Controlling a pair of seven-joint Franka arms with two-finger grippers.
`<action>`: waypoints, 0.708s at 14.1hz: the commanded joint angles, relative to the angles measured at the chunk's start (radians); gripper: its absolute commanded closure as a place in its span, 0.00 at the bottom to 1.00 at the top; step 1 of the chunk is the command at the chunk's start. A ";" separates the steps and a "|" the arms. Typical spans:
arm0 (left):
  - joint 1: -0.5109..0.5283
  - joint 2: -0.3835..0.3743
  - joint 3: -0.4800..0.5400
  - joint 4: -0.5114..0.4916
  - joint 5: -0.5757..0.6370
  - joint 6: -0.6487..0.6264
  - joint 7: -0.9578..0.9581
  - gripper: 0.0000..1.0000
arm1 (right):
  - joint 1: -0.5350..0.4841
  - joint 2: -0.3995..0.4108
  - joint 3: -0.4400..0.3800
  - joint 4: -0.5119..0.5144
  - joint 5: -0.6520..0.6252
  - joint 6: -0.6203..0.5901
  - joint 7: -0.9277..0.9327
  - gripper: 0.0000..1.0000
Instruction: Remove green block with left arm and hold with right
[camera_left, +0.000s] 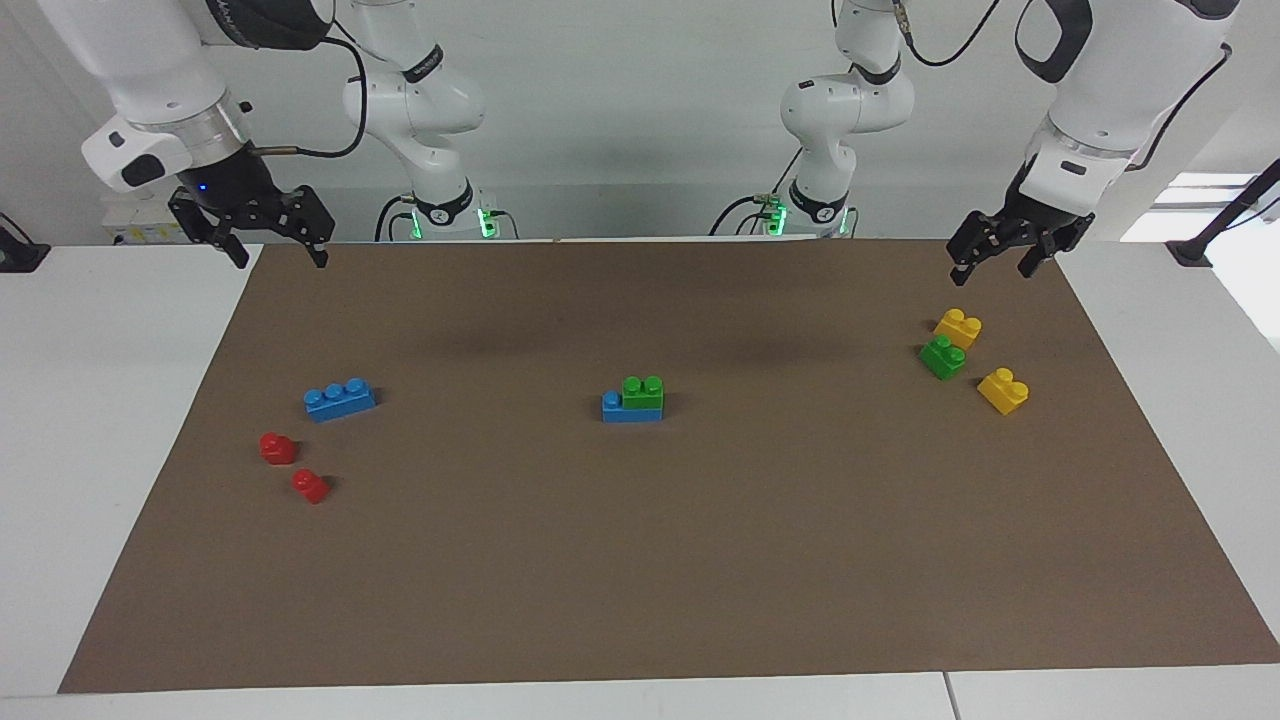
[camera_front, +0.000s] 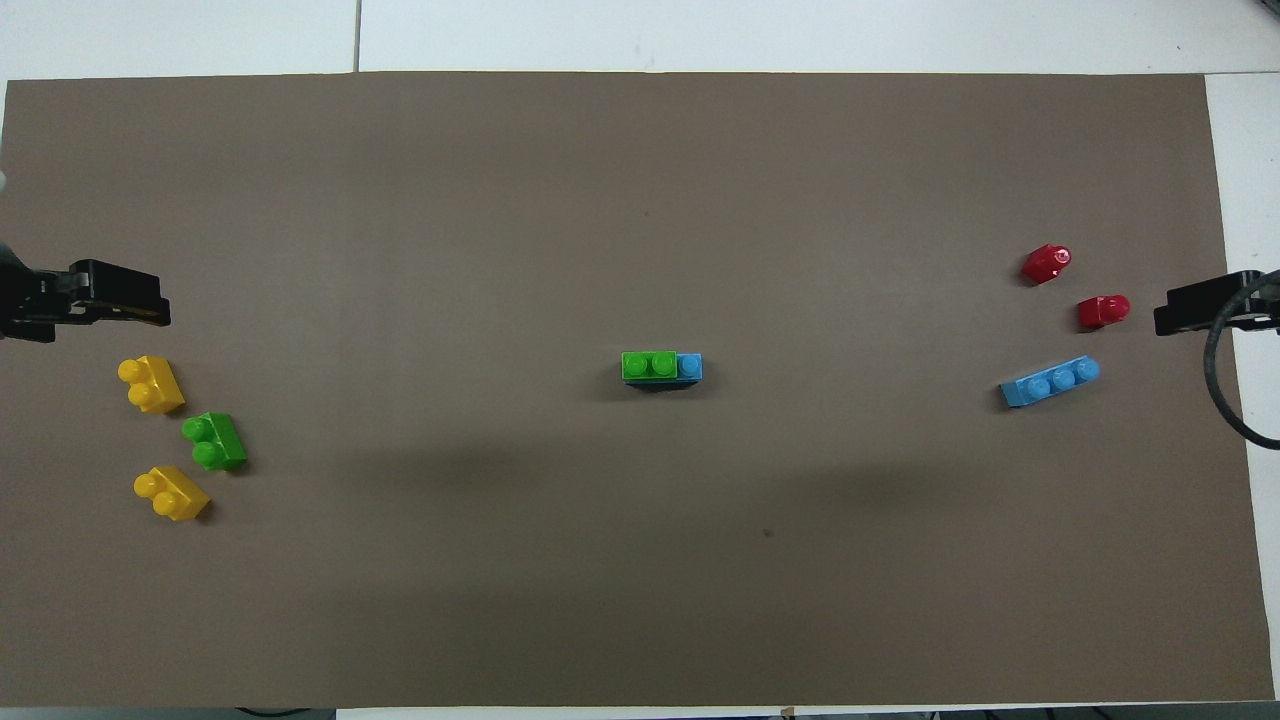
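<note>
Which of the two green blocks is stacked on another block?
The green block at the mat's middle sits on a blue block; the other green block lies between yellow bricks.

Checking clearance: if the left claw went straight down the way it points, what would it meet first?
Probably bare brown paper mat: the open left claw hangs over it, just farther from the robot than a yellow two-stud plastic brick; depth is uncertain.

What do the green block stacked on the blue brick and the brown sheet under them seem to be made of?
Green block: likely moulded plastic, smooth and slightly glossy, with saturated colour and rounded studs.
Blue brick beneath it: the same look, likely plastic.
Brown sheet: looks like matte paper or thin card, flat, with a straight cut edge and no shine; which of the two cannot be told.
</note>
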 joint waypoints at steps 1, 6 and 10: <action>-0.002 -0.017 0.003 -0.005 -0.006 -0.015 0.007 0.00 | -0.005 -0.004 0.004 -0.003 0.000 -0.011 -0.019 0.00; -0.004 -0.017 0.001 -0.005 -0.006 0.000 0.006 0.00 | -0.007 -0.003 0.003 0.000 -0.001 -0.006 -0.030 0.00; 0.004 -0.019 0.003 -0.008 -0.006 -0.007 0.007 0.00 | -0.009 -0.003 0.009 -0.001 -0.001 0.012 -0.034 0.00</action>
